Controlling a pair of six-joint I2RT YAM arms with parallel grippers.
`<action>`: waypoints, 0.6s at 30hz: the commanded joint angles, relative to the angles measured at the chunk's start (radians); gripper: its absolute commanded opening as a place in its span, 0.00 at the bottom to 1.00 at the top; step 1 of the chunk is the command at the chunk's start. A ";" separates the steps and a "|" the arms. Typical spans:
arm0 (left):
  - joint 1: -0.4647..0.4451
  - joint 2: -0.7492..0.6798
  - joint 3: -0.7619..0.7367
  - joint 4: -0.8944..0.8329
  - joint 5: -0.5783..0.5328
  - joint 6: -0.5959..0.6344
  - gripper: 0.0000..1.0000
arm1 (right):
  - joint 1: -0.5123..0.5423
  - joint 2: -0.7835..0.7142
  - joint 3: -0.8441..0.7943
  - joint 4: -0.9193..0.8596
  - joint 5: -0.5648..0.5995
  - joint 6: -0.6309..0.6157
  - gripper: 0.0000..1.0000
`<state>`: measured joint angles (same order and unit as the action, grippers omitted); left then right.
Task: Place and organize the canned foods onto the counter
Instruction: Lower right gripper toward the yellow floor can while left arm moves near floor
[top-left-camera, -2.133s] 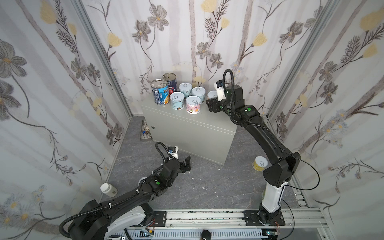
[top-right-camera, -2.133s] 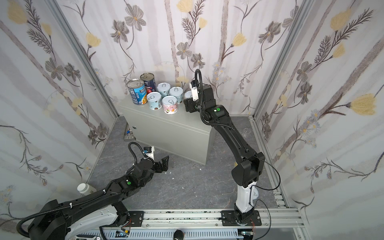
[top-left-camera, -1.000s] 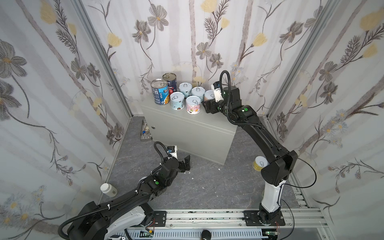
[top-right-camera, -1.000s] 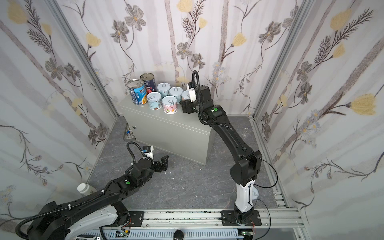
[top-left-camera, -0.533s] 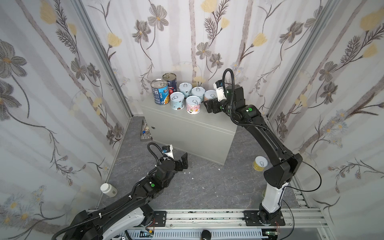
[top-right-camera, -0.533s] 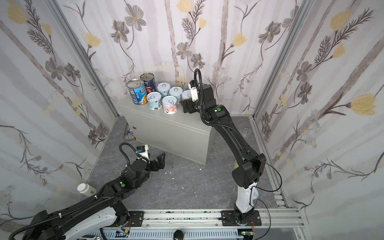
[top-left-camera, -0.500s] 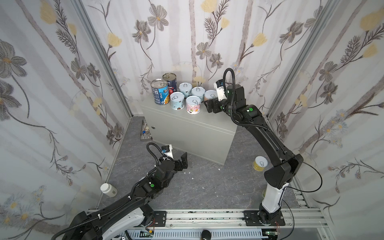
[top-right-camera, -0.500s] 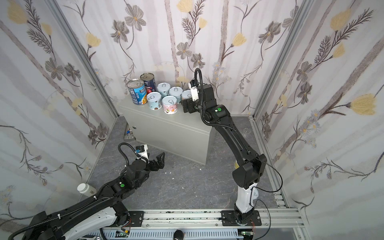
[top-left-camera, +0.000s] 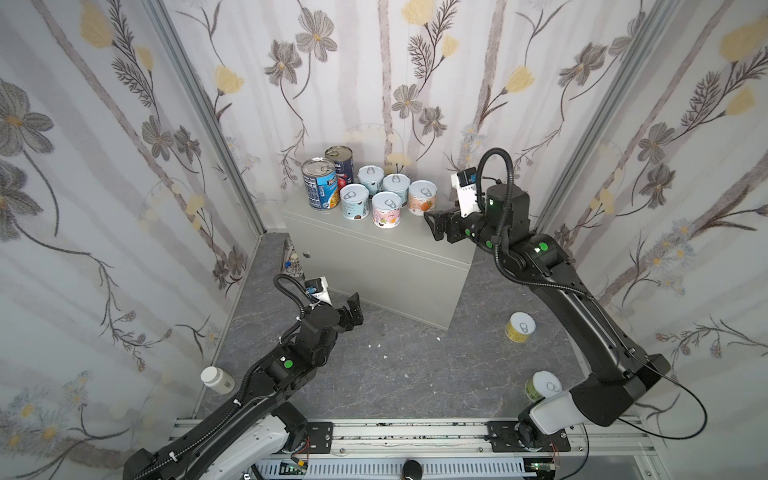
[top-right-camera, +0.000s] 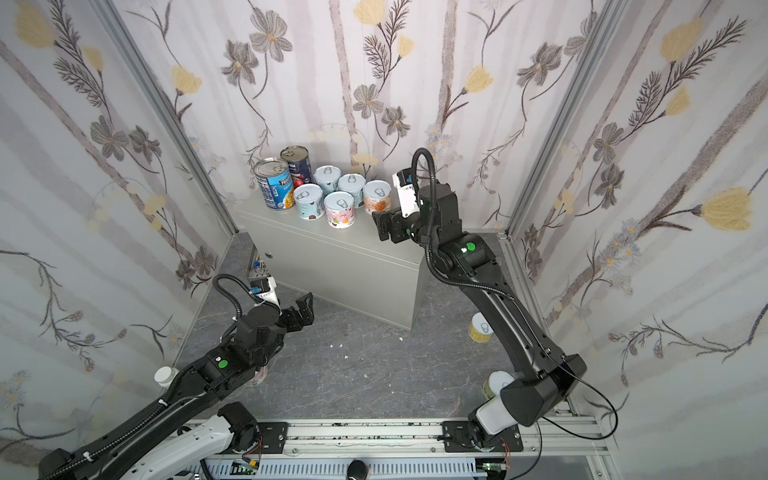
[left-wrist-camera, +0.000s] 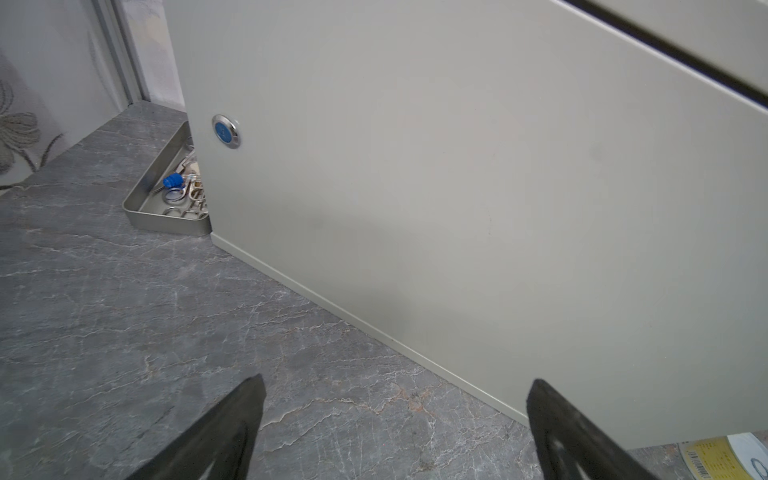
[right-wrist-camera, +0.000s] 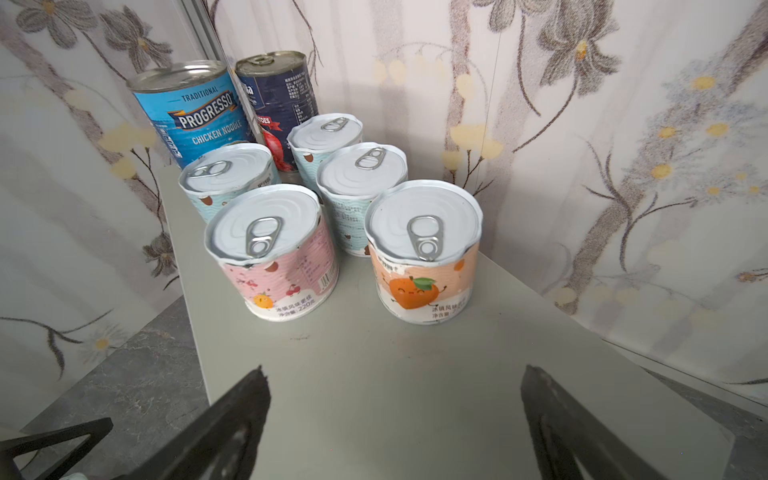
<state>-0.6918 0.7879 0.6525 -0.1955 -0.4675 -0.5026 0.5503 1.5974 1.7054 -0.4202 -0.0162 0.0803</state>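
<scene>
Canned foods (top-left-camera: 386, 207) crowd the light-grey metal cabinet surface (top-left-camera: 405, 235); my right end effector (top-left-camera: 431, 225) gapes empty; next I'd fetch the short yellow-labelled can (top-left-camera: 519, 327), lower right.

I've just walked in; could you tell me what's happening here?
Seven cans stand on the grey counter. The right gripper hovers open and empty near the orange-label can; the left gripper, open too, is low over the floor. A yellow can and a green can stand on the floor.
</scene>
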 joint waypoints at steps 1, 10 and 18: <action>0.006 -0.002 0.056 -0.155 -0.030 -0.042 1.00 | 0.000 -0.130 -0.139 0.135 0.031 0.034 0.95; 0.009 0.054 0.180 -0.411 -0.122 -0.154 1.00 | 0.008 -0.484 -0.540 0.227 0.031 0.095 0.96; 0.011 0.101 0.245 -0.572 -0.148 -0.294 1.00 | 0.014 -0.721 -0.834 0.269 0.058 0.155 0.96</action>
<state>-0.6834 0.8848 0.8803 -0.6781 -0.5831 -0.7158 0.5617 0.9203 0.9215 -0.2131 0.0231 0.1989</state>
